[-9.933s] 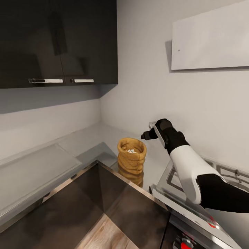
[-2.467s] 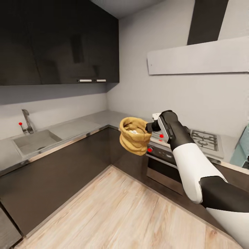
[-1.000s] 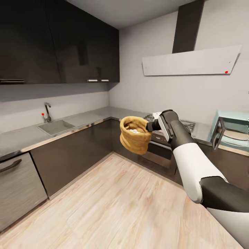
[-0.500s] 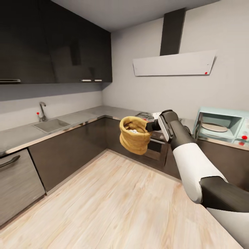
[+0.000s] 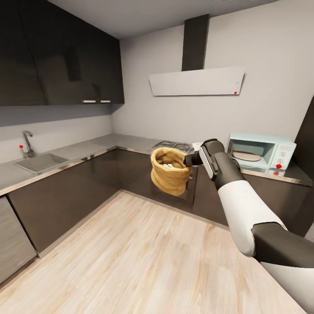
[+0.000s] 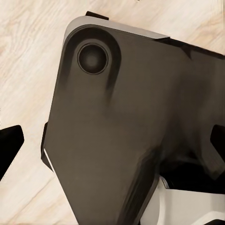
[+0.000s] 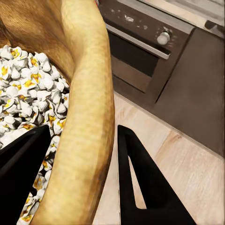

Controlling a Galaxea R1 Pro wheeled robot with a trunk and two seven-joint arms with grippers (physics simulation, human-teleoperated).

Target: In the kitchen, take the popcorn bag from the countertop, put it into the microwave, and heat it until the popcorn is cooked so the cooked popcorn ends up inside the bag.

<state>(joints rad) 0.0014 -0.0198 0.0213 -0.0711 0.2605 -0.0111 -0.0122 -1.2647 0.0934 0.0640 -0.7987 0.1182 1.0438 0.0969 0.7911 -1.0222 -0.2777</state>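
Popcorn bag [image 5: 169,176]: one, a tan sack with a rolled rim, hanging in the air over the wooden floor [image 5: 131,257], well apart from the one microwave [image 5: 261,152]. Largest in sight is the L-shaped grey desk [image 5: 104,143] on dark cabinet fronts, carrying one sink [image 5: 39,162] with a tap, one gas hob [image 5: 172,145] and the mint-blue microwave with its two white knobs at the far right end. One built-in oven [image 7: 140,44] shows behind the sack in the right wrist view. The right claw [image 5: 188,159] pinches the bag's rim, one finger [image 7: 21,173] inside against the popcorn [image 7: 28,98], the other outside. The left claw's [image 6: 112,154] fingers sit at opposite edges of its wrist view, spread, holding nothing.
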